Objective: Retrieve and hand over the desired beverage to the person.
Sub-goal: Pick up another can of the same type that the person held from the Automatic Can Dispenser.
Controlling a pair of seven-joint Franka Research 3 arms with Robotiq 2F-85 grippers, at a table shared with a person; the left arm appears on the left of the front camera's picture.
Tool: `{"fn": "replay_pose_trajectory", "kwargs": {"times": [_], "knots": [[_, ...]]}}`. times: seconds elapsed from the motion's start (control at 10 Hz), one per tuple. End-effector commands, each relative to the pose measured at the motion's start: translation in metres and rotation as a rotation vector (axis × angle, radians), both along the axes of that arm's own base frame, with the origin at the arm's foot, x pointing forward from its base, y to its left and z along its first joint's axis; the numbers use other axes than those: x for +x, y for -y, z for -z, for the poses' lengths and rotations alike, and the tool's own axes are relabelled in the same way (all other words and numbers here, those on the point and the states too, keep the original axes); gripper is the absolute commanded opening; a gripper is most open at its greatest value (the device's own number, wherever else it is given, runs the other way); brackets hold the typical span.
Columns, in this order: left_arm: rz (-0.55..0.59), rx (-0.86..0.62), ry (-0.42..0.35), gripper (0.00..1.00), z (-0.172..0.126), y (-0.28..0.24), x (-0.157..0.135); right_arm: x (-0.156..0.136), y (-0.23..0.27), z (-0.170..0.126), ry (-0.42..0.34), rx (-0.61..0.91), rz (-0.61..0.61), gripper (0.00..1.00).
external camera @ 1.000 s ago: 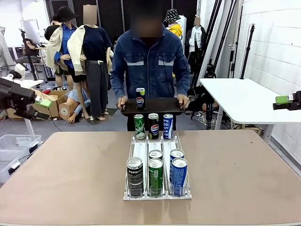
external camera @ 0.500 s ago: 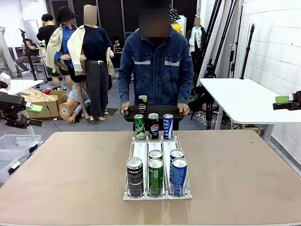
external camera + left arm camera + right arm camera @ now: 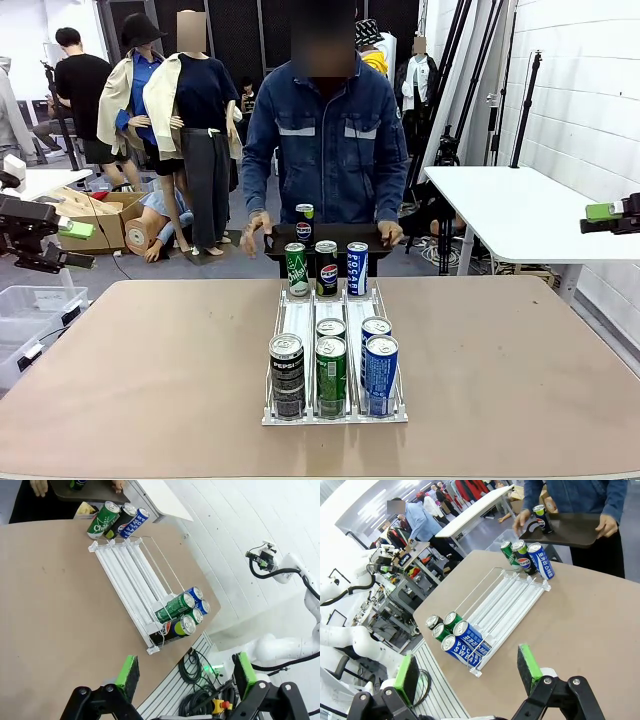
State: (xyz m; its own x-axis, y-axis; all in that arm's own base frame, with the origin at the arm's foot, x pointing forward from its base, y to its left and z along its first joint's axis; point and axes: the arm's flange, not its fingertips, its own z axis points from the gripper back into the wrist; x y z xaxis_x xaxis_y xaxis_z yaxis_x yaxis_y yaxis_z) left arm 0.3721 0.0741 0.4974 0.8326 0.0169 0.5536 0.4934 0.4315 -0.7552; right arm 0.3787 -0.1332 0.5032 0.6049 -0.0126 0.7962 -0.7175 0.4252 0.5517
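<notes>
Left pincer (image 3: 76,245) at mid-left edge, right pincer (image 3: 594,218) at mid-right edge (both pointing inward), jaws spread wide, empty.

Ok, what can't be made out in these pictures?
- Front view: second-row cans in the rack, labels hidden behind the front cans.
- Front view: the tray, partly covered by the three far cans.
- Left wrist view: the can on the tray, cut by the top edge.
- Right wrist view: the person, cut off above the chest.
</notes>
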Motion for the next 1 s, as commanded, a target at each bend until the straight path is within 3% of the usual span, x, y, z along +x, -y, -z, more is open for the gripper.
{"fn": "replay_pose_trajectory", "kwargs": {"times": [0.0,0.9], "knots": [[0.003,0.011,0.005,1.0,-0.0016,-0.0025,-0.0028,0.0002,-0.0008,-0.0007,0.006,0.008,-0.005,1.0],[0.003,0.011,0.005,1.0,-0.0016,-0.0025,-0.0028,0.0002,-0.0008,-0.0007,0.006,0.008,-0.005,1.0]]}}
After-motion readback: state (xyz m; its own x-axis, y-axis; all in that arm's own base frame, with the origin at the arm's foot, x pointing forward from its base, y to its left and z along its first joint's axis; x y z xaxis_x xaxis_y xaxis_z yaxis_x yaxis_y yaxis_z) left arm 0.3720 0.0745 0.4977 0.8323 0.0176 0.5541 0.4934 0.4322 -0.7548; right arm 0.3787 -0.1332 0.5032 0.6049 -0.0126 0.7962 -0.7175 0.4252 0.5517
